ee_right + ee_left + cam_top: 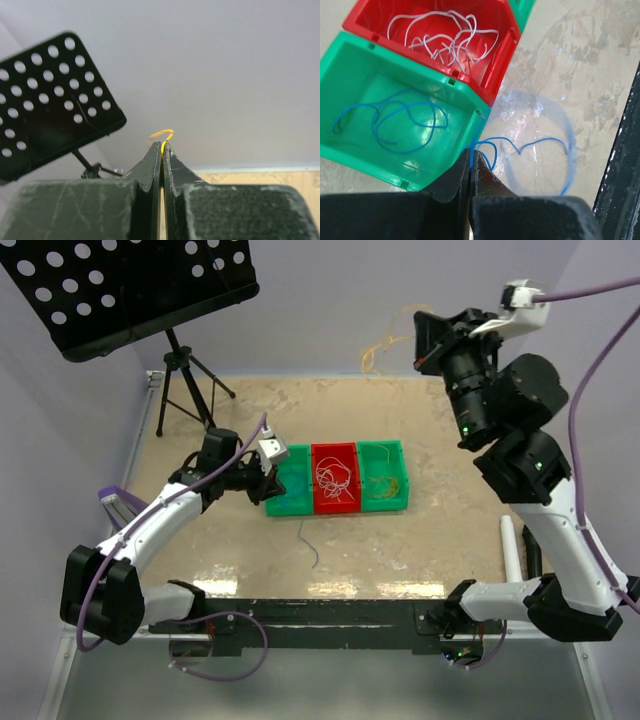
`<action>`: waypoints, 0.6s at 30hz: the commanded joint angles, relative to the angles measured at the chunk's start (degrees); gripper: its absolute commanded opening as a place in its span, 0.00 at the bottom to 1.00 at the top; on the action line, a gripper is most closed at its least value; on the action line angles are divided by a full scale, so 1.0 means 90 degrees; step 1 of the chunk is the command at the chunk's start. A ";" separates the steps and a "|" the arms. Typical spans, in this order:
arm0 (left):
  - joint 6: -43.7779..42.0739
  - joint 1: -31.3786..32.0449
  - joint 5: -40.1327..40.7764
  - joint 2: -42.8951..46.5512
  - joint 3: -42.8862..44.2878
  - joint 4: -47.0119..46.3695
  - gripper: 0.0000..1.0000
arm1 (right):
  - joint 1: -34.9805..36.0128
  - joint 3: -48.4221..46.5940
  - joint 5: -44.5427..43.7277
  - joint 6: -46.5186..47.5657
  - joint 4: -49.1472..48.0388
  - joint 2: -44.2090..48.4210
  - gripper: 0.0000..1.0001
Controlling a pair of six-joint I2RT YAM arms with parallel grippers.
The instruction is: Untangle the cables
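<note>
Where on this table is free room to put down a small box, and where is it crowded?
Bare: the table behind the bins, up to the wall, and right of them. In front lies only a blue wire. Crowded: left of the bins, where the left gripper pinches that wire, and the tripod corner.

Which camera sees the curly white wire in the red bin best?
The left wrist view: the thin curly white wire fills the red plastic bin close up, loops clear. The top external view shows it only as a tiny pale tangle. The right wrist view faces the wall and misses it.
</note>
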State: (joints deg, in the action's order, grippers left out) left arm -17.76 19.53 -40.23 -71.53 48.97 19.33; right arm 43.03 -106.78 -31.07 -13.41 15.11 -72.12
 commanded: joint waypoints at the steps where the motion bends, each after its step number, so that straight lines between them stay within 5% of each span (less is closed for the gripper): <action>1: -0.0488 -0.0012 0.0349 -0.0119 -0.0041 0.0167 0.00 | -0.0034 -0.0547 -0.0473 0.0386 -0.0137 0.0103 0.00; 10: -0.0693 -0.0012 0.0037 -0.0090 0.0427 0.0557 0.00 | -0.0103 -0.0811 -0.0591 0.0485 0.0049 -0.0063 0.00; 18: -0.0234 -0.0012 -0.0149 0.0018 0.2418 0.1132 0.00 | -0.0152 0.1179 -0.0571 0.0045 -0.0419 0.0278 0.00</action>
State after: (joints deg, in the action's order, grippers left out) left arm -21.61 19.53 -38.98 -73.43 60.88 27.88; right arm 42.22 -102.78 -35.46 -10.94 13.63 -70.83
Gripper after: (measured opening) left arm 0.020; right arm 0.010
